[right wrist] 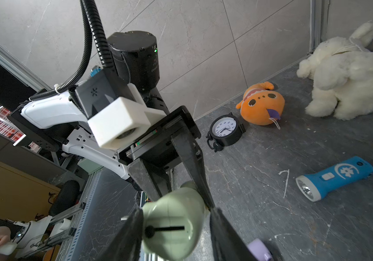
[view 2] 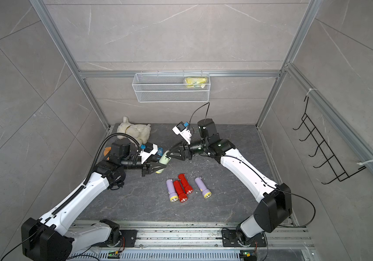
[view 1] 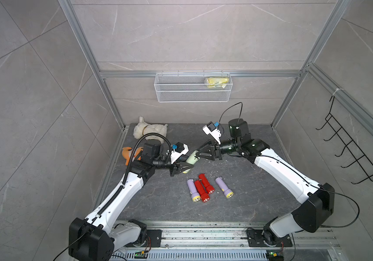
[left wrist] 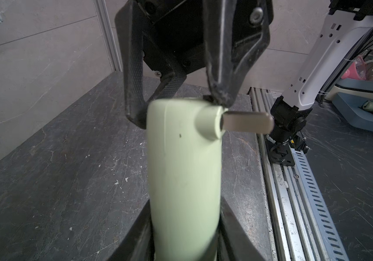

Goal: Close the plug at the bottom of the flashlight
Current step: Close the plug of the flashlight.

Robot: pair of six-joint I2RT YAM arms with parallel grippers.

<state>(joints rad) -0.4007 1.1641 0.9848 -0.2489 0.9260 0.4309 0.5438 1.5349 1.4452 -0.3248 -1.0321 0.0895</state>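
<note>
Handling comes first: the pale green plastic flashlight (view 1: 191, 159) looks to us light, rigid and smooth-skinned, so it could slip or twist if pushed off its axis. We see it held clear of the dark grey stone-look bench (view 1: 158, 203), tilted with its tail end up between the two arms. The left pincer (view 1: 186, 168) is pinching its barrel. We judge that the right place to hold, since the round body seats both pads firmly and leaves the tail end free.

At that tail, in the left wrist view, the folding plug (left wrist: 208, 122) stands swung out, its flat metal prong (left wrist: 246, 122) pointing sideways. The right pincer (left wrist: 178, 108) is spread around this end. One fingertip rests against the flashlight's corner and the other appears to touch the plug's hinge, and it clamps nothing. We think the prong is stiff, so the push belongs on the plastic hinge piece or flat against the prong, folding it toward the black slot (right wrist: 165, 228) in the base.

As for containers, the white wire-mesh basket (view 1: 174, 95) on the back wall holds a yellow packet (view 1: 217, 82) at one end, and we see nothing else in it.
</note>
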